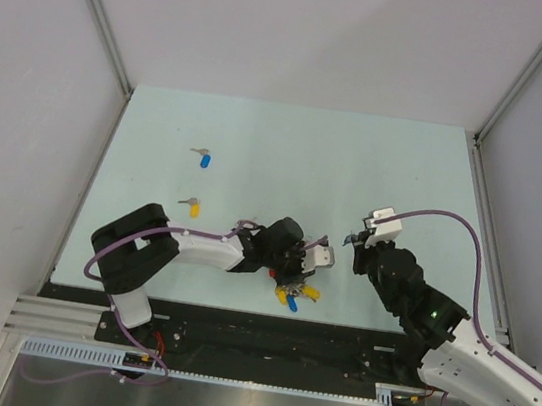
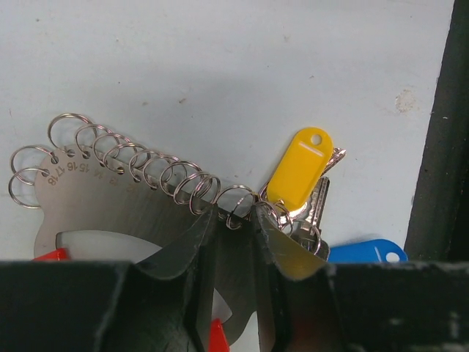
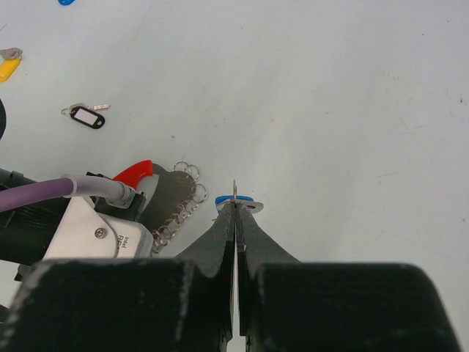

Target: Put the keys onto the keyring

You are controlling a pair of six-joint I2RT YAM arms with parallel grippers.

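Table (image 1: 357, 165): pale green, grey walls on 3 sides.
Top, hidden: keyring (image 2: 95, 213) lost under wrist of left arm (image 1: 205, 244); its fingertips not seen from here.
Top, keys: 2 yellow tags (image 1: 284, 292) & 1 blue by that wrist, near front edge. Loose blue key (image 1: 204, 158) & loose yellow key (image 1: 192, 206) well apart at left, each w/ blade pointing left.
Top, R: right gripper (image 1: 350, 241) near left wrist, apart from it; too small to read.
L wrist, keyring: flat steel plate, row of sm split rings running upper-left down to centre, 14-18 stamped; bottom cut off by cam housing.
L wrist, grip: left gripper (image 2: 234, 216) fingers part-way apart over plate edge; can't tell if anything is pinched.
L wrist, keys: yellow-tag key (image 2: 299, 176) at row's right end, long axis tilted up-right, hole end up; can't tell if threaded. Blue tag (image 2: 366, 251) half hidden below.
R wrist: fingers closed tight on thin metal seen edge-on, blue tag of held key (image 3: 234, 199) just past tips. Keyring's red arc at left; black-rimmed tag (image 3: 88, 116) farther off, seen in this view only.
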